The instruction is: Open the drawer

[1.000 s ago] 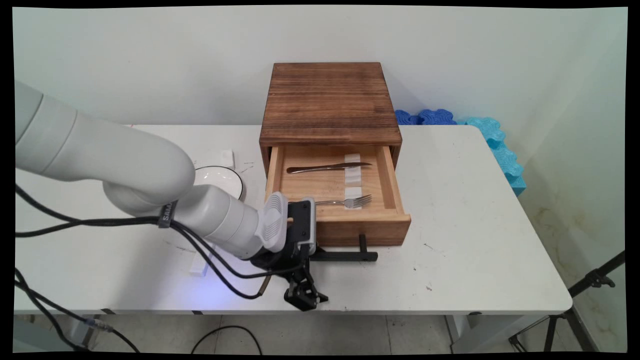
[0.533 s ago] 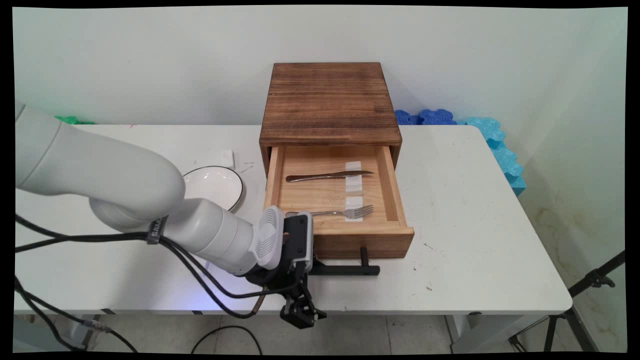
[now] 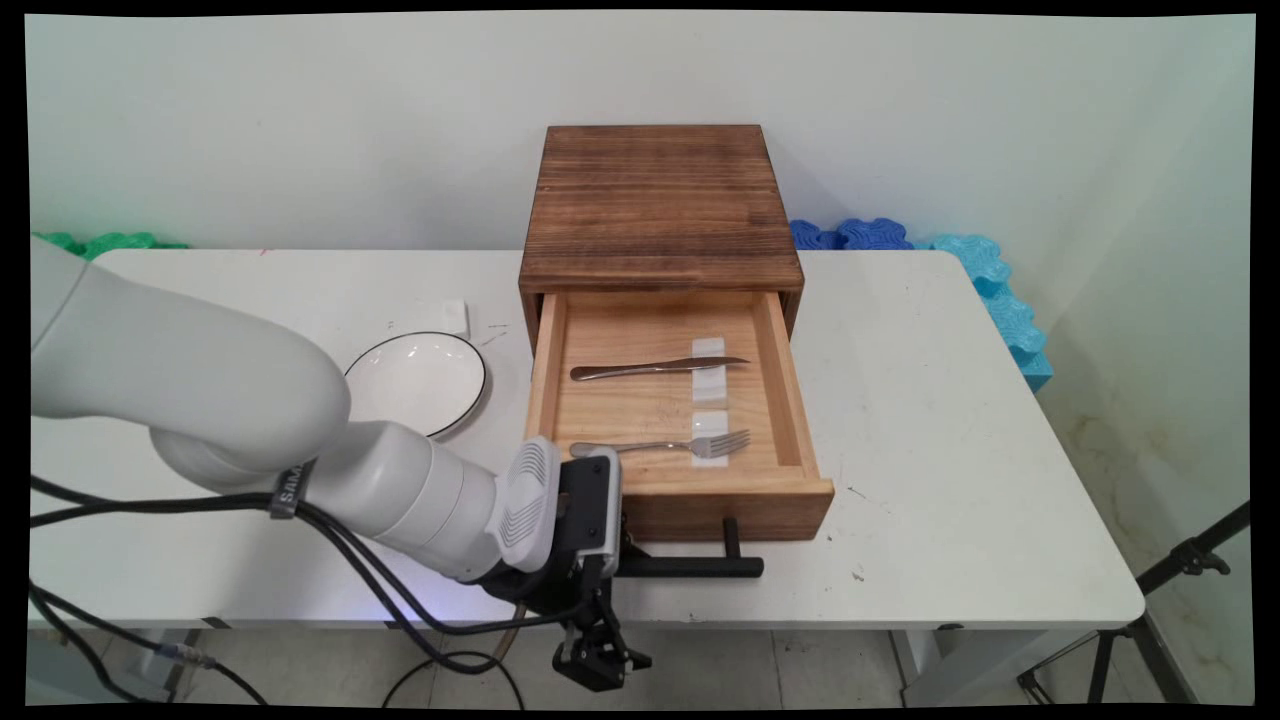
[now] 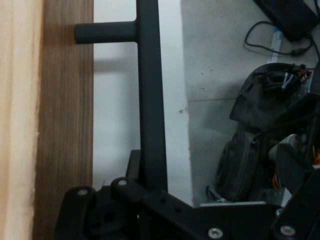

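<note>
A dark wooden cabinet (image 3: 655, 200) stands at the table's back middle, its light wooden drawer (image 3: 730, 495) pulled far out toward the near edge. Inside the drawer lie a knife (image 3: 655, 368) and, nearer the front, a fork (image 3: 665, 446). A black bar handle (image 3: 700, 567) juts from the drawer front. My gripper (image 3: 622, 562) is open at the left end of that handle, close to the table's near edge. In the hand view the handle (image 4: 150, 100) runs up from my gripper (image 4: 151, 187), with the drawer front (image 4: 65, 125) to its left.
A white plate (image 3: 420, 380) with a dark rim sits left of the drawer, a small white block (image 3: 455, 316) behind it. Blue foam pieces (image 3: 990, 290) lie off the table's far right corner, green ones (image 3: 100, 243) at the far left. A tripod (image 3: 1180, 570) stands at lower right.
The gripper has drawn back toward the table's near edge with the handle, and the drawer has slid further out, uncovering more of the plate and the fork.
</note>
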Action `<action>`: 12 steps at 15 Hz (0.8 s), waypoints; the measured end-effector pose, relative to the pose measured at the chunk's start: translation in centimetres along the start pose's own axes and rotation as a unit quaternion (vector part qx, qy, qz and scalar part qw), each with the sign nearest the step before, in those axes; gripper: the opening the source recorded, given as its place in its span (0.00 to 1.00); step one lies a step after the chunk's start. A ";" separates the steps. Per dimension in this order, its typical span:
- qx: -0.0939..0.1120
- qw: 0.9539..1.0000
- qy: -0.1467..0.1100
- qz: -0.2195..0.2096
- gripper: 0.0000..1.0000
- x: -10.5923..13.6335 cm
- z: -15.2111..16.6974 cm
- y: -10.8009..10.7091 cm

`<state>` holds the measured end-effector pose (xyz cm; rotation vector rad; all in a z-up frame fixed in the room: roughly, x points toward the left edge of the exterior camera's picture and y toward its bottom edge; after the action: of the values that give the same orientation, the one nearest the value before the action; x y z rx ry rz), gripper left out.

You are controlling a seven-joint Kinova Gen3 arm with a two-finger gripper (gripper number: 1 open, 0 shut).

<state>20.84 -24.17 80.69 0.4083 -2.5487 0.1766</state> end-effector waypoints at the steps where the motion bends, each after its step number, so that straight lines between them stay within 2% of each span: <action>1: -0.001 1.000 0.000 0.000 1.00 0.0 0.0 0.2; 12: -0.013 1.000 0.003 0.003 1.00 -0.2 -0.5 2.5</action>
<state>20.43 -21.67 80.90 0.3889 -2.5437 0.1481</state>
